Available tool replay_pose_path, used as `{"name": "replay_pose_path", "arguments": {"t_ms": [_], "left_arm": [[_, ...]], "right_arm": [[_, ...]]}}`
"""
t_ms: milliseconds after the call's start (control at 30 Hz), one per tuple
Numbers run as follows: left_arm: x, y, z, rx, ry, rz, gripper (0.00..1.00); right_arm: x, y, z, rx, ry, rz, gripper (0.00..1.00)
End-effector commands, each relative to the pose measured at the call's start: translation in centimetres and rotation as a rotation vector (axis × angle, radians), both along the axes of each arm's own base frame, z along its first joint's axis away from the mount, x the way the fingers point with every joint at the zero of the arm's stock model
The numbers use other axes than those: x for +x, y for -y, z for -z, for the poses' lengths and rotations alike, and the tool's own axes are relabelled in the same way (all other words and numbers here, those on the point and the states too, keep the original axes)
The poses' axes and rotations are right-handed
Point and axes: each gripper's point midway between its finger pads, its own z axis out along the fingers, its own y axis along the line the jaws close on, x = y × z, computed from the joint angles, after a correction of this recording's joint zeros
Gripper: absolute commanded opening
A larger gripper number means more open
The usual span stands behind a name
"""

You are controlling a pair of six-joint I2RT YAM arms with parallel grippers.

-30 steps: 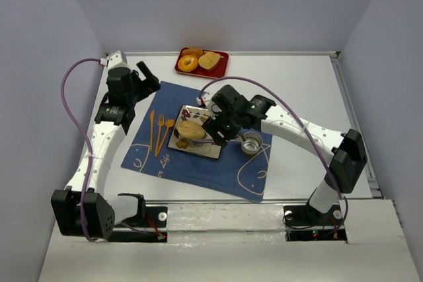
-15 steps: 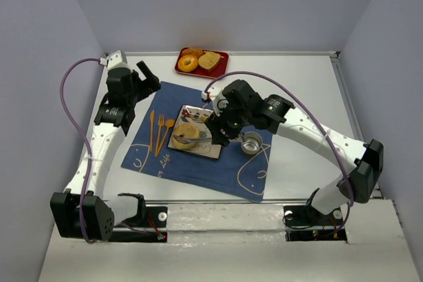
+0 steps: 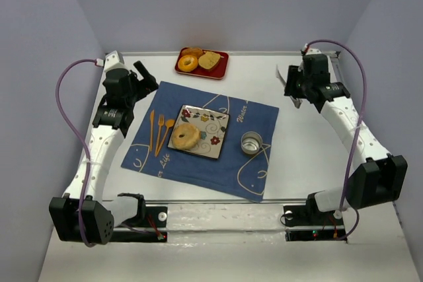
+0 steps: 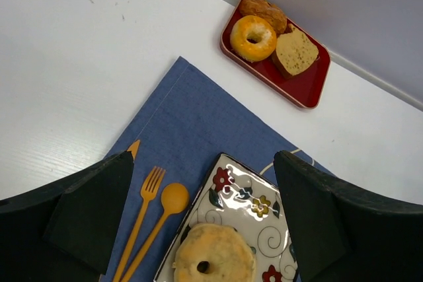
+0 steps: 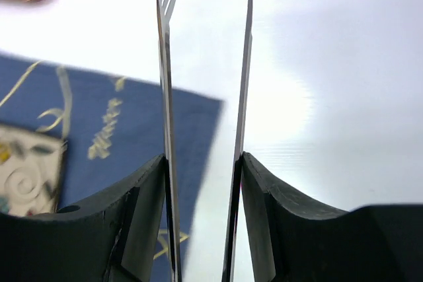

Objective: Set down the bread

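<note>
Your bread (image 3: 186, 136) sits on the flowery plate (image 3: 215, 142), on the blue mat (image 3: 198, 170) in the middle of the table (image 3: 304, 150). Your left end effector (image 3: 147, 77) is spread wide near the far left corner. Your right end effector (image 5: 201, 163), near the far right corner, pinches metal tongs (image 5: 165, 64).

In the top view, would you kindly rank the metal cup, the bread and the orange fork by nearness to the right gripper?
From the right gripper, holding metal tongs:
1. metal cup, cloth's right side.
2. bread, on the patterned plate.
3. orange fork, left of plate.
</note>
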Motion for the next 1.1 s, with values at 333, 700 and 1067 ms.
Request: {"name": "replay_pose_path", "arguments": {"t_ms": [333, 700, 1067], "left_arm": [[1.4, -0.9, 0.8, 0.028, -0.009, -0.064, 0.99], [1.7, -1.4, 0.9, 0.047, -0.027, -0.085, 0.99], [0.7, -2.8, -1.9, 0.069, 0.046, -0.147, 0.99]], "right_arm": [[3.4, 15.2, 10.6, -0.098, -0.116, 0.468, 0.69], [0.1, 12.7, 10.9, 0.025, -0.187, 0.430, 0.96], [-2.8, 13.9, -6.0, 0.059, 0.220, 0.495, 1.00]]}}
